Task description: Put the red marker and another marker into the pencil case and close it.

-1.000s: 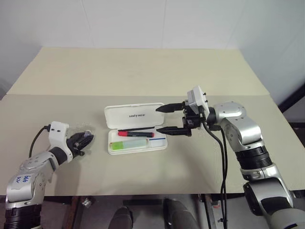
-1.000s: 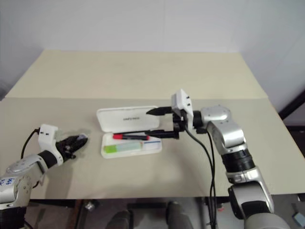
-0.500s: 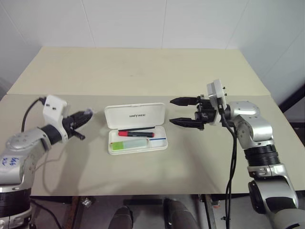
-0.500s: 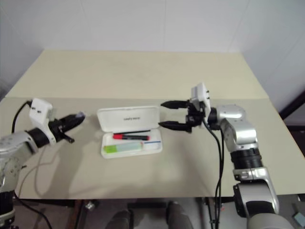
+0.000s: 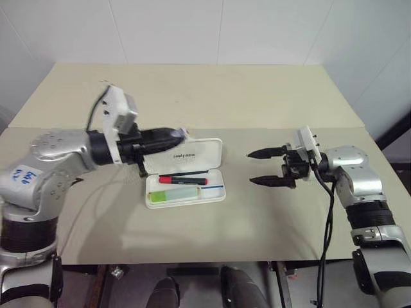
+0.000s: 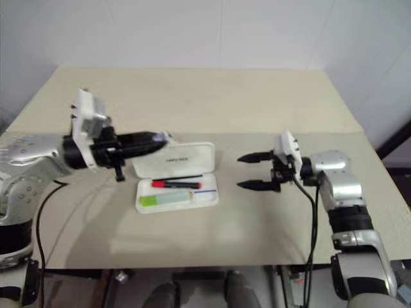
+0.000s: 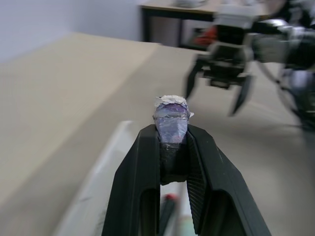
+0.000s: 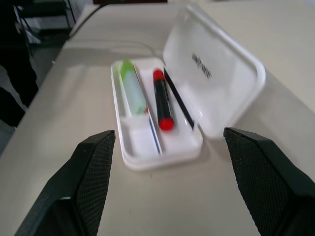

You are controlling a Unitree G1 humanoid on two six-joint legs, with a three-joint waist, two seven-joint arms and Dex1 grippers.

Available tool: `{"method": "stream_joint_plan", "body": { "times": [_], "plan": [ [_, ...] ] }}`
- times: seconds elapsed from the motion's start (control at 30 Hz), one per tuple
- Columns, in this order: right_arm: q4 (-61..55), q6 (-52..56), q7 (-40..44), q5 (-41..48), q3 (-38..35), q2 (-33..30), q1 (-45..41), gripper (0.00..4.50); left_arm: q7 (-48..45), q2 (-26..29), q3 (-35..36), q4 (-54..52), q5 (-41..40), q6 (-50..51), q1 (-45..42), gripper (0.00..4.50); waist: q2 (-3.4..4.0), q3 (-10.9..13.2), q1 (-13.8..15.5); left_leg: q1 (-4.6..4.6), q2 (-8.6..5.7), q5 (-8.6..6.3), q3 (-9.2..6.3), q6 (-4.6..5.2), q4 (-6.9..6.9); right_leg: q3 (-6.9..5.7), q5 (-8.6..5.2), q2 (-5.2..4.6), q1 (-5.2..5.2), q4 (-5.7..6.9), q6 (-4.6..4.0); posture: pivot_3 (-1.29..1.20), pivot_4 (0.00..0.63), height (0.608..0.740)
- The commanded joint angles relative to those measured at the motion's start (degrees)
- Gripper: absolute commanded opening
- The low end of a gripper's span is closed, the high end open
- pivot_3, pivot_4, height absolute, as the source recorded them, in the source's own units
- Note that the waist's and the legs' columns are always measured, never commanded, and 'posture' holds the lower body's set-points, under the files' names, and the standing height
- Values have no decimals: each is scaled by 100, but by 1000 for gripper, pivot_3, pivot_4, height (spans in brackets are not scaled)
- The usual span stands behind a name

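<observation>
Left gripper (image 5: 172, 136) was clamped on a dark marker (image 7: 171, 125), both fingers (image 7: 140, 172) pressed against its sides; the marker's pale purplish tip stuck out just past the fingertips. Those fingers pointed toward the right arm, with the marker tip above the open lid's left end.

Pencil case (image 5: 185, 171) lay open on the beige table (image 5: 192, 96), between the two grippers, lid hinged back on the far side. In the tray: the red marker (image 5: 183, 181) along the lid side, a thin black pen just beyond it, a green item (image 5: 173, 193) nearer the front edge. Tray was below and ahead of the left fingertips.

Right gripper (image 5: 262, 168) was spread wide, holding nothing, fingertips aimed at the case's right end but well apart from it.
</observation>
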Motion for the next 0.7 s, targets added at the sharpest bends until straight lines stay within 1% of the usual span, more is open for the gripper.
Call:
{"method": "stream_joint_plan", "body": {
  "times": [0.03, 0.13, 0.27, 0.33, 0.4, 0.5, 0.7],
  "plan": [
    [-108, -147, 50, 121, -255, -77, 83, 4500, -266, -189, -522, 93, 37, 93, -165, 368, 1, 1, -12, 0, 0, 0, 0, 0, 2, 2, 0, 1, 0, 4, 0, 0, 150, 740],
    [-209, -185, -48, 121, -304, -90, 219, 4500, -515, -326, -1108, 306, 339, 1, -268, 368, 1, 1, -4, 3, 0, 0, 1, 0, 6, 4, 0, 2, 0, 11, 1, 0, 150, 740],
    [-342, -263, -71, 89, -336, -133, 429, 4500, -793, -398, -1597, 658, 729, -110, -438, 368, 2, 1, 4, 3, 0, 1, 1, 0, 8, 5, 0, 3, 0, 12, 1, 0, 150, 740],
    [-421, -244, -84, 125, -380, -148, 518, 4500, -787, -468, -1853, 1011, 1099, -236, -615, 368, 2, 1, 6, 3, -1, 1, 1, 1, 9, 6, 0, 4, 0, 11, 1, 0, 150, 740],
    [-504, -230, -112, 166, -424, -142, 591, 4500, -686, -600, -2055, 1519, 1578, -582, -808, 368, 3, 2, 11, 3, -2, 1, 2, 1, 11, 7, 1, 3, 1, 11, 3, 0, 150, 740],
    [-629, -189, -182, 225, -469, -118, 685, 4500, -878, -759, -2184, 2027, 1902, -914, -1018, 368, 4, 2, 2, 4, -4, 3, 2, 4, 13, 9, 3, 3, 2, 12, 5, 0, 150, 740],
    [-850, -212, -123, 265, -439, -149, 952, 4500, -1164, -977, -2293, 2199, 2132, -902, -1211, 368, 7, 4, 19, 1, -4, 3, 2, 4, 9, 10, 2, 3, 1, 11, 7, 0, 150, 740]
  ]
}}
